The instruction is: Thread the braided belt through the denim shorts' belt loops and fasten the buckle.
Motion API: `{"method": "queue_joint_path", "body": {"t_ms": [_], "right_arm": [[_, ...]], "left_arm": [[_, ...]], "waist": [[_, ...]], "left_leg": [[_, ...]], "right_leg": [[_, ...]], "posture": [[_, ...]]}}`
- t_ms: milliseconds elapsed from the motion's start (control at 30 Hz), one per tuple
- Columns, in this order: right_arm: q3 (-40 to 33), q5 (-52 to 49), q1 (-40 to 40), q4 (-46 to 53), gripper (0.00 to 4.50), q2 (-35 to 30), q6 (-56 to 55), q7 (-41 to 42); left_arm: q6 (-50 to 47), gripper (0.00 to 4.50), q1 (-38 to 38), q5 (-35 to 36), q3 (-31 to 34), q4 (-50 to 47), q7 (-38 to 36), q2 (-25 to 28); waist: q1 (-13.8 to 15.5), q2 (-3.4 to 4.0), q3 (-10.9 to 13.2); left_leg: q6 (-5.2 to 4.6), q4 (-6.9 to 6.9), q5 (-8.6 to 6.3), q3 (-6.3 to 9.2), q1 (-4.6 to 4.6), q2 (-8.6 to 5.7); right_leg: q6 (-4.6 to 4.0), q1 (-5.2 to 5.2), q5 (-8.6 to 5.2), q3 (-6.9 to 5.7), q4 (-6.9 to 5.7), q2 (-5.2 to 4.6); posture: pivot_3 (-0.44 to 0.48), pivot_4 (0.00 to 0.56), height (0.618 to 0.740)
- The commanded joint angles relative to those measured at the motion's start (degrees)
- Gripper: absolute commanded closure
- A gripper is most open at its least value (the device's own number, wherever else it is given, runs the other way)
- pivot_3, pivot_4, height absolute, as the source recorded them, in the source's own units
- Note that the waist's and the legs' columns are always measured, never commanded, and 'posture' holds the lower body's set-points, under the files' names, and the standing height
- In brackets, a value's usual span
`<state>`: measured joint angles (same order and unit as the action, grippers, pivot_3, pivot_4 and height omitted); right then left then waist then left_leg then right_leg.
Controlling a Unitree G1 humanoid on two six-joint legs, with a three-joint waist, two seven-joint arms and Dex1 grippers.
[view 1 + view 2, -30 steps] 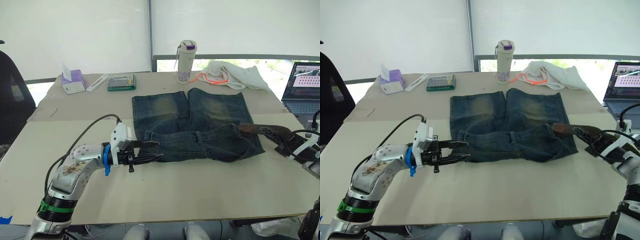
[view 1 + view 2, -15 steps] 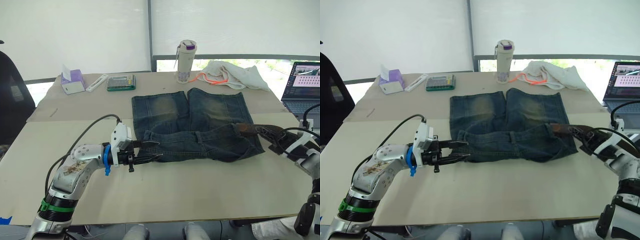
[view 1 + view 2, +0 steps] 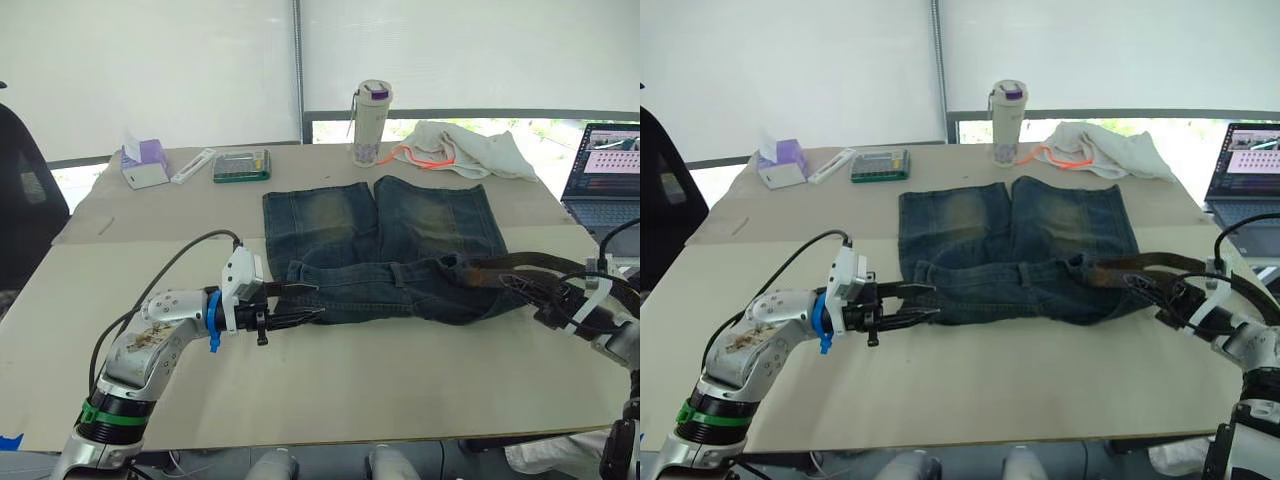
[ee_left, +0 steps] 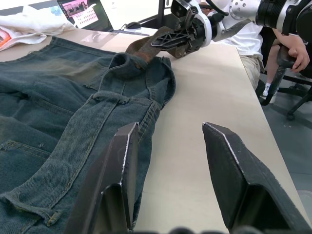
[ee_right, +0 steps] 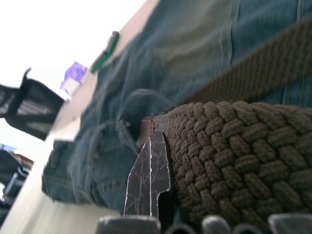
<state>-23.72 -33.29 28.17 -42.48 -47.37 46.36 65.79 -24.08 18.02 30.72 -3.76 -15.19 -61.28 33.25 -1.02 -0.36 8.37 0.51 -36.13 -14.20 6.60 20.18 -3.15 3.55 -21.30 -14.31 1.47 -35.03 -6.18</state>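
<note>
The denim shorts (image 3: pixel 385 250) lie flat on the table (image 3: pixel 400 380), waistband toward the robot and legs pointing away. The left gripper (image 3: pixel 300 303) sits at the waistband's left end with its two fingers spread apart; in the left wrist view one finger (image 4: pixel 114 180) rests against the waistband edge while the other stands over bare table.

At the shorts' right end, the right gripper (image 3: pixel 1148 289) is pinched on the braided belt (image 3: pixel 520 265). The right wrist view shows the woven strap lying against a finger (image 5: pixel 150 173), its tip at a raised fold of denim. The belt's brown end touches the bunched waistband on the right side; the rest of the strap runs back over the right arm. Whether the tip has entered any belt loop cannot be told. The buckle is not discernible.

Beyond the shorts stand a bottle (image 3: pixel 371 124), a white cloth (image 3: pixel 465 148), a green case (image 3: pixel 242 165) and a tissue box (image 3: pixel 146 164). A laptop (image 3: pixel 606 170) sits at the far right.
</note>
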Motion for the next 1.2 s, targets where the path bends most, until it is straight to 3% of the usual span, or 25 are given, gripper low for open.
{"method": "queue_joint_path", "body": {"t_ms": [33,200,467,1000,1200], "right_arm": [[3.11,2.45,-0.09,2.9,4.5,-2.23,-5.32,4.88],[8.59,9.45,0.06,4.49,4.5,-3.09,-19.09,7.21],[11.94,17.45,7.11,-3.37,4.5,-3.8,-40.91,7.4],[18.39,24.54,16.36,-13.77,4.5,-4.88,-58.38,20.75],[17.64,22.7,18.63,-14.64,4.5,-1.93,-55.99,20.56]], "left_arm": [[0.85,2.3,0.42,0.04,0.25,-1.62,0.25,-0.02],[0.95,2.3,0.54,-0.05,0.25,-1.51,0.49,-0.24],[1.02,2.3,0.01,-0.08,0.2,-2.12,1.2,-0.85],[1.39,2.3,-0.77,-0.29,-0.26,-2.6,2.3,-2.01],[1.41,2.3,-0.95,-0.33,-0.27,-2.81,2.83,-2.39]], "waist": [[-0.04,0.0,0.0],[-0.04,0.0,0.0],[-0.07,-0.01,0.0],[-0.19,0.01,0.0],[-0.21,0.01,0.0]], "left_leg": [[0.0,0.0,0.0,0.0,-0.01,0.0],[0.0,0.0,0.0,0.0,-0.02,0.0],[0.01,0.0,0.0,-0.01,-0.04,0.01],[0.01,0.01,0.0,-0.04,-0.06,0.02],[0.01,0.02,0.0,-0.04,-0.07,0.01]], "right_leg": [[0.0,0.0,0.0,0.0,0.0,0.0],[0.02,0.0,-0.01,0.0,-0.01,0.0],[0.02,0.0,0.0,0.0,0.0,0.0],[-0.01,-0.01,0.02,0.08,0.0,-0.01],[-0.02,-0.01,0.02,0.1,0.0,0.0]], "posture": [[0.0,0.15,0.74],[0.0,0.15,0.74],[0.0,0.15,0.74],[0.0,0.15,0.74],[0.0,0.15,0.74]]}}
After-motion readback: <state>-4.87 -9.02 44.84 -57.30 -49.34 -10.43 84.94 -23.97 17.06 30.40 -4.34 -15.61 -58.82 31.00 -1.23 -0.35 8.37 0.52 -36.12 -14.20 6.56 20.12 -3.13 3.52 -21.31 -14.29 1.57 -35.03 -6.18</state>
